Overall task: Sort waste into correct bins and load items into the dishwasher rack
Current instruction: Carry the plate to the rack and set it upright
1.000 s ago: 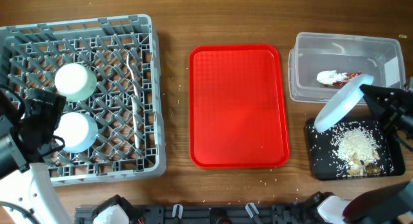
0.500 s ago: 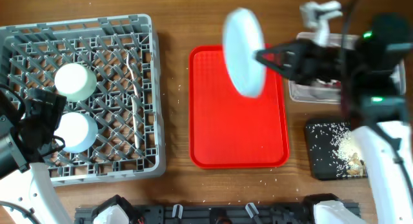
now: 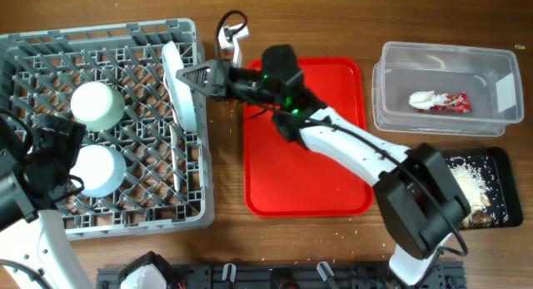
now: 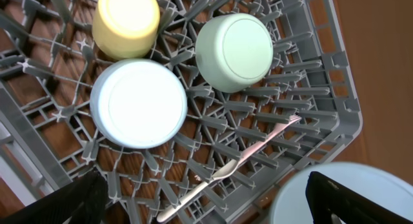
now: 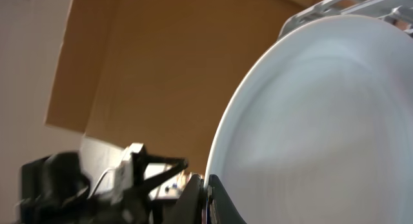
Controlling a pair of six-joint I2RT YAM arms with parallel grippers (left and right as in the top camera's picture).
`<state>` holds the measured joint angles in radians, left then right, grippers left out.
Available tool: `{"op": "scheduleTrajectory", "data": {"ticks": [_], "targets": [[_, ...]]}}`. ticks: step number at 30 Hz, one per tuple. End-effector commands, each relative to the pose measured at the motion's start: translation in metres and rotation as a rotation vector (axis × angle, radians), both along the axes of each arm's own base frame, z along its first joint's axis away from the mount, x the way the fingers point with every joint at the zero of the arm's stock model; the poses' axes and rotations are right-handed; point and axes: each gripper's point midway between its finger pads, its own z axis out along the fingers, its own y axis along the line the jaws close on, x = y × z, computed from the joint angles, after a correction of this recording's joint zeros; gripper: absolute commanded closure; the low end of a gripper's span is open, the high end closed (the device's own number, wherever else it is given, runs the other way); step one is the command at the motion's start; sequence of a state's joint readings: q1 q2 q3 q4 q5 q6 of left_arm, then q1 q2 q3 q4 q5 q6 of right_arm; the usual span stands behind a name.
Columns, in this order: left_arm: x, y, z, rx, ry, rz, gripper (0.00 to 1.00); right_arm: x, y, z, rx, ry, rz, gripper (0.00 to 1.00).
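Tool, right (image 3: 200, 76): closed tight on the rim of the pale blue plate (image 3: 179, 89), which it holds on edge over the right edge of the dishwasher rack (image 3: 100, 28), near the far right corner.
Tool, left (image 4: 213, 210): jaws spread wide and gripping nothing, hovering over the rack's near left part.
Step, as judged: slotting the plate between pegs.
Doing it well: line the plate up with a peg row, lower it upright until the rim seats, then release. Whether it already touches the pegs, I cannot tell.
Edges: the plate sits right at the rack's right wall. Shift it inward, or it may catch the wall or tip toward the red tray (image 3: 308, 168).
Open room: the rack's right half is bare pegs except for the white cutlery (image 3: 172, 131) lying just beside the plate. The mint-green bowl (image 3: 97, 105), pale blue bowl (image 3: 98, 169) and yellow cup (image 4: 126, 22) fill the left side.
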<state>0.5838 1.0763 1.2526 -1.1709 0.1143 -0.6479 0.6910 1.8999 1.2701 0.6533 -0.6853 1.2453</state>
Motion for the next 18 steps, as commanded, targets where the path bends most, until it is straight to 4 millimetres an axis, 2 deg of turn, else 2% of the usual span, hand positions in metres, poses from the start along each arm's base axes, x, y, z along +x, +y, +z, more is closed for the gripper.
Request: {"op": "scheduleTrajectory", "data": {"ticks": [1, 4, 5, 6, 7, 8, 9, 11, 12, 14, 15, 16, 18], "targets": [[0.001, 0.000, 0.002, 0.004, -0.007, -0.011, 0.00, 0.020, 0.006, -0.009, -0.006, 0.016, -0.145, 0.96], [0.001, 0.000, 0.002, 0.004, -0.007, -0.011, 0.00, 0.030, 0.004, -0.028, -0.075, 0.035, -0.226, 0.95], [0.001, 0.000, 0.002, 0.004, -0.007, -0.011, 0.00, 0.032, 0.002, -0.035, -0.106, 0.038, -0.245, 0.89], [0.001, 0.000, 0.002, 0.004, -0.007, -0.011, 0.00, 0.034, 0.000, -0.043, -0.145, 0.022, -0.254, 0.81], [0.001, 0.000, 0.002, 0.004, -0.007, -0.011, 0.00, 0.034, -0.001, -0.046, -0.166, -0.006, -0.252, 0.67], [0.001, 0.000, 0.002, 0.004, -0.007, -0.011, 0.00, 0.035, -0.003, -0.051, -0.198, -0.042, -0.249, 0.46], [0.001, 0.000, 0.002, 0.004, -0.007, -0.011, 0.00, 0.035, -0.004, -0.053, -0.216, -0.066, -0.245, 0.32], [0.001, 0.000, 0.002, 0.004, -0.007, -0.011, 0.00, 0.035, -0.005, -0.051, -0.218, -0.084, -0.233, 0.22], [0.001, 0.000, 0.002, 0.004, -0.007, -0.011, 0.00, 0.034, -0.007, -0.044, -0.210, -0.100, -0.224, 0.18], [0.001, 0.000, 0.002, 0.004, -0.007, -0.011, 0.00, 0.035, -0.020, -0.019, -0.190, -0.143, -0.233, 0.13], [0.001, 0.000, 0.002, 0.004, -0.007, -0.011, 0.00, 0.036, -0.038, 0.007, -0.180, -0.168, -0.256, 0.12], [0.001, 0.000, 0.002, 0.004, -0.007, -0.011, 0.00, 0.036, -0.049, 0.021, -0.181, -0.176, -0.273, 0.11], [0.001, 0.000, 0.002, 0.004, -0.007, -0.011, 0.00, 0.033, -0.090, 0.058, -0.214, -0.224, -0.333, 0.11]]}}
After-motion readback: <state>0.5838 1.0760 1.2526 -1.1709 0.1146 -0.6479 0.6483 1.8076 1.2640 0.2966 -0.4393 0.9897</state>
